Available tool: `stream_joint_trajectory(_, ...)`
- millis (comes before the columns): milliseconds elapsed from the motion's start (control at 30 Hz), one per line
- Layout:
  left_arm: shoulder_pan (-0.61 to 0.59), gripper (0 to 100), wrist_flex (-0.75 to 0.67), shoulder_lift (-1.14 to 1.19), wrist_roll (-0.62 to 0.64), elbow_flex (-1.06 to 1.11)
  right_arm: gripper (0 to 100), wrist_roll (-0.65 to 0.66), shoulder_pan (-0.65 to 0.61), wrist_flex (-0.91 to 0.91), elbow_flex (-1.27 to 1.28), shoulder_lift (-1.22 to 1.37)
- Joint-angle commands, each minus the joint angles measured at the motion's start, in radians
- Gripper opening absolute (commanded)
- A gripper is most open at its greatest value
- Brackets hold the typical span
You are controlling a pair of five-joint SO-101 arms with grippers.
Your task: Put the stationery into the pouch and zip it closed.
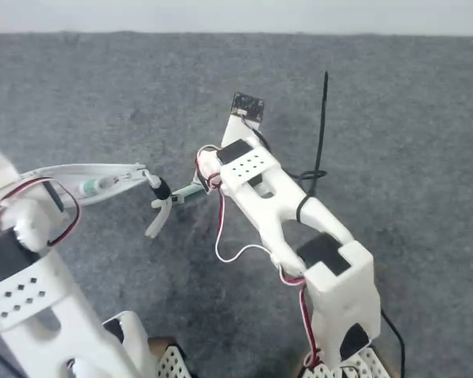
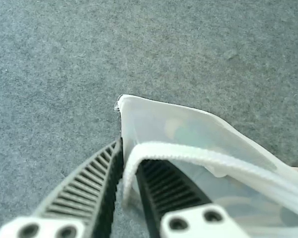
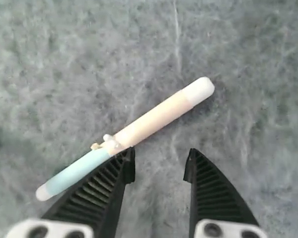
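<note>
My right claw point(image 3: 159, 159) is spread, the pen point(image 3: 154, 119) lying askew just beyond its fingertips. I should advance and straddle it squarely before closing. My left claw point(image 2: 129, 161) pinches the pouch point(image 2: 188, 129) rim.

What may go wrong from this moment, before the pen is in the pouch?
1. The pen lies diagonally, mostly outside the open right gripper; closing now would likely push it aside or roll it away.
2. The left gripper pinches only the thin rim of the pouch, so it may slip free.
</note>
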Motion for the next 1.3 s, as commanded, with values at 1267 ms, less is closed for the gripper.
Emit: stream_joint_trajectory(1267, 0.005, 1, -0.026, -0.017, 0.012, -0.001, 16.3, -0.044, 0.082, 0.285, -0.559, 0.323)
